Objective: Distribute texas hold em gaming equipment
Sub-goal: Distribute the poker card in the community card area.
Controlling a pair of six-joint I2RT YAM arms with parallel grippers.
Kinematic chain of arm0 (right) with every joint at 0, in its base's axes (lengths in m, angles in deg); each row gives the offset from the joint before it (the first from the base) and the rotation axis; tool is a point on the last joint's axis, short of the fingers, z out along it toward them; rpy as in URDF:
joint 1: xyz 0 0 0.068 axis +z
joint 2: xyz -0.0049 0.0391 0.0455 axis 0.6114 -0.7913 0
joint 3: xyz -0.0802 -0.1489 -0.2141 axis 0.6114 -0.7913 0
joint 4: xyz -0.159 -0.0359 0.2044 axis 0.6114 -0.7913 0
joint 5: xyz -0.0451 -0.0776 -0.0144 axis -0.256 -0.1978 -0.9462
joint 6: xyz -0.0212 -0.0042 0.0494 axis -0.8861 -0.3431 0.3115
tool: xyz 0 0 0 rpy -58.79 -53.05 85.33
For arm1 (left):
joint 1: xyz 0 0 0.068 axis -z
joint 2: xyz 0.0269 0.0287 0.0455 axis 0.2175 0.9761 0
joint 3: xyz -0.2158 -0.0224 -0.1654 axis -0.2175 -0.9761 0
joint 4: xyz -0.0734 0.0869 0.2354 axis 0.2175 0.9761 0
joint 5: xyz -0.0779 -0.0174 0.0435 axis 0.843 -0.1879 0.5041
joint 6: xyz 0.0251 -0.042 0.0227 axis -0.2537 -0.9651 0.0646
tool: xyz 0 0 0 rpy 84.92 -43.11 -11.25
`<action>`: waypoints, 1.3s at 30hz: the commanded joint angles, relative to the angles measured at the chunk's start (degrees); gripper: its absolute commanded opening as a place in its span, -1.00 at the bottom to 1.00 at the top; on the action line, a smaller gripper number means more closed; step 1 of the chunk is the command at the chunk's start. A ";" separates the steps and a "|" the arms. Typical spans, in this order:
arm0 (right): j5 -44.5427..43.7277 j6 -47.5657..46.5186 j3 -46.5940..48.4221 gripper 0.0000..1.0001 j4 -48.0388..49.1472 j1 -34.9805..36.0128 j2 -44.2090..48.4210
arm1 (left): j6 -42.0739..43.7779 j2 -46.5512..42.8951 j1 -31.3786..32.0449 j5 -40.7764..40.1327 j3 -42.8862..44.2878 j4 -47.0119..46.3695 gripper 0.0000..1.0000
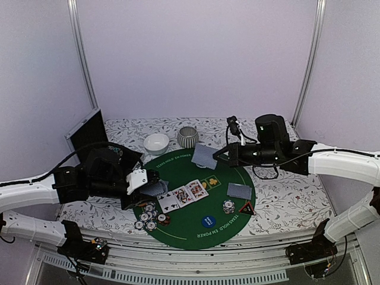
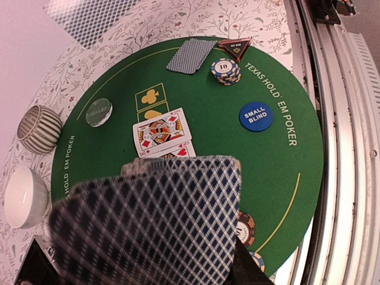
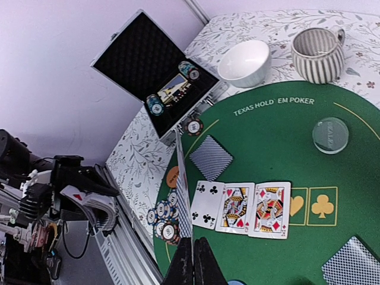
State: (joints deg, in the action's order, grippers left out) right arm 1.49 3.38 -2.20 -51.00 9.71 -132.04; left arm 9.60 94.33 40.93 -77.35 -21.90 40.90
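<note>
The deal is looking partly done: three face-up cards (image 1: 182, 195) are lying in a row on the green mat (image 1: 184, 233), face-down cards (image 1: 239, 190) are sitting at the right-hand seat beside a chip stack (image 1: 228, 206) and the red-black triangle (image 1: 246, 208), and another face-down card (image 3: 211, 157) is lying at the left seat. The blue small-blind disc (image 1: 207, 221), the pale dealer disc (image 2: 98, 111) and an orange disc (image 3: 172, 176) are already out. A cluster of chips (image 1: 148, 218) is bunching at the mat's left edge and more chips (image 3: 155, 105) are waiting in the open case (image 3: 142, 59), so further cards and chip shares probably remain. The left gripper (image 1: 141, 181) is reaching in low over the bench (image 1: 285, 202), jaws grasping the deck of cards (image 2: 148, 225). The right gripper (image 1: 221, 155) is stretching leftward above the mat's far side, jaws clenched on a single card (image 1: 202, 155) held clear of the surface
</note>
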 commanded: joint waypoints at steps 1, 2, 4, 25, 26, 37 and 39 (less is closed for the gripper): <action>-4.65 -0.86 -0.67 -0.96 -3.83 -0.97 2.16 | -0.19 -0.55 0.22 0.60 1.77 -0.60 -0.44; -5.08 -1.20 -0.70 -0.96 -4.31 -1.19 2.04 | -0.22 -0.53 0.21 0.68 1.75 -0.60 -0.43; -5.42 -1.68 -0.69 -0.95 -4.99 -1.46 1.81 | -0.24 -0.60 0.21 0.73 1.84 -0.53 -0.44; -12.28 -6.65 1.17 -0.95 -10.68 -2.19 -5.20 | -0.24 -0.87 0.21 0.46 1.66 -0.34 -0.43; -12.44 -6.75 1.31 -0.95 -10.63 -2.22 -5.70 | -0.24 -0.82 0.25 0.48 1.59 -0.33 -0.43; -14.89 -8.88 3.03 -0.95 -10.62 -2.31 -11.43 | -0.22 0.04 0.08 0.35 1.12 -0.64 -0.43; -14.82 -9.43 3.73 -0.95 -10.55 -2.31 -12.74 | -0.33 0.24 0.12 0.51 1.13 -0.65 -0.43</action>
State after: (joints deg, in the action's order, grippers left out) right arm -11.84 -4.22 -0.86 -61.56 7.87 -142.47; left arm 9.58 94.33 40.93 -77.24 -21.88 40.90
